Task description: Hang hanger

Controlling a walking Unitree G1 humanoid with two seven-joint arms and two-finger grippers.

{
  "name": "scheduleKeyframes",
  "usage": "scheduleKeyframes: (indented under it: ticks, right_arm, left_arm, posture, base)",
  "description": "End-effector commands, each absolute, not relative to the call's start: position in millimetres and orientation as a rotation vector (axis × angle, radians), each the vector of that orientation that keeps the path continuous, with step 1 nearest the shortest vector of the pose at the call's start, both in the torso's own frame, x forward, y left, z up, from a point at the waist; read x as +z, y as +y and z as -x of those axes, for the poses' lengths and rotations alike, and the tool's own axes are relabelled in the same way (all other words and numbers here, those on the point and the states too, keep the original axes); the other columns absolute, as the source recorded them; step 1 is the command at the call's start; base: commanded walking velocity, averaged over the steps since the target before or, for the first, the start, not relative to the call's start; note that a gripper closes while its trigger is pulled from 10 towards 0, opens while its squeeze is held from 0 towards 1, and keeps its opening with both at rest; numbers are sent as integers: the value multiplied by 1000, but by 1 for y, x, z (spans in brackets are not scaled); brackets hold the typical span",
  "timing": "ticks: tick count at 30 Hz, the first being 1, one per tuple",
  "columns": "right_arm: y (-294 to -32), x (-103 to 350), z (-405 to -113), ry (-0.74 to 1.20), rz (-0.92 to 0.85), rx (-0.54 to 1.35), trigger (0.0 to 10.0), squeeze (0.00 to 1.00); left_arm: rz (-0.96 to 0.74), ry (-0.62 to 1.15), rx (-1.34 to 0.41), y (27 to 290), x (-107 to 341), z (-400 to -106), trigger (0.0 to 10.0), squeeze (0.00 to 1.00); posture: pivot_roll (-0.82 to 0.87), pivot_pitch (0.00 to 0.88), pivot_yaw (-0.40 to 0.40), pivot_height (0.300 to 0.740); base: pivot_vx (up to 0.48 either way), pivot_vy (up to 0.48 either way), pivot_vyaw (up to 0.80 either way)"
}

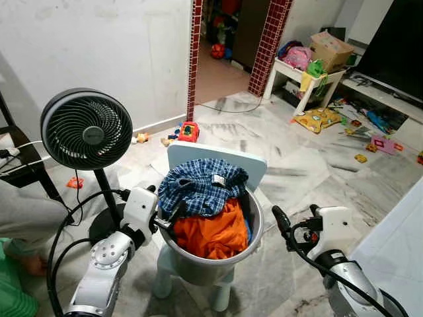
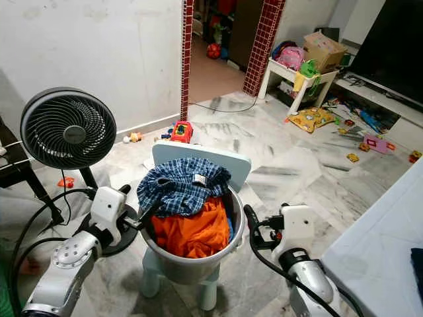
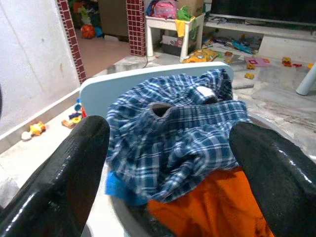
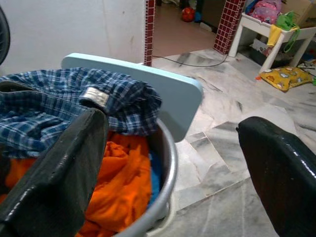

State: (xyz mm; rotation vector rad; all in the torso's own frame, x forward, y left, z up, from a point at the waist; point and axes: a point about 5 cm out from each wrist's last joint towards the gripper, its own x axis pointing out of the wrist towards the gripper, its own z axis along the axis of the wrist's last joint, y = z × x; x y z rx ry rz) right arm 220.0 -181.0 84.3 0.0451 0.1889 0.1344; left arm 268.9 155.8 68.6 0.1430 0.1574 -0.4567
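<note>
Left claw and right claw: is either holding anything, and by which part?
Nothing is held. The left claw is open before the plaid shirt; the right claw is open beside the bucket.

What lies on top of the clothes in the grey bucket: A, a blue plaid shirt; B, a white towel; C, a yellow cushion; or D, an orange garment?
A: the plaid shirt is heaped over the orange garment in the bucket.

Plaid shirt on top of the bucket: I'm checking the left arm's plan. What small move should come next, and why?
Probably ease the left gripper forward and close on the plaid shirt. Its fingers are open at the bucket rim with the shirt lying between them, topmost over the orange cloth.
</note>
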Motion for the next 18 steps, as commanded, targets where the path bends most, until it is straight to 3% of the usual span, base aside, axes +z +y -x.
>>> scheduleKeyframes:
  ticks: [1,15,18]
  right_arm:
    - [-184,83,-221,194,-51,125,10000,0]
    - [-186,84,-222,194,-46,122,10000,0]
    - [-187,84,-222,192,-44,119,10000,0]
  left_arm:
    - [-151,168,-465,156,68,-271,10000,0]
    - [-151,170,-463,154,67,-274,10000,0]
    - [-153,149,-469,152,68,-275,10000,0]
  posture:
    - [140,0,-105,740]
    - [132,0,-106,740]
    - [131,0,-107,740]
  base:
    - [0,360,0]
    - [0,471,0]
    - [0,99,0]
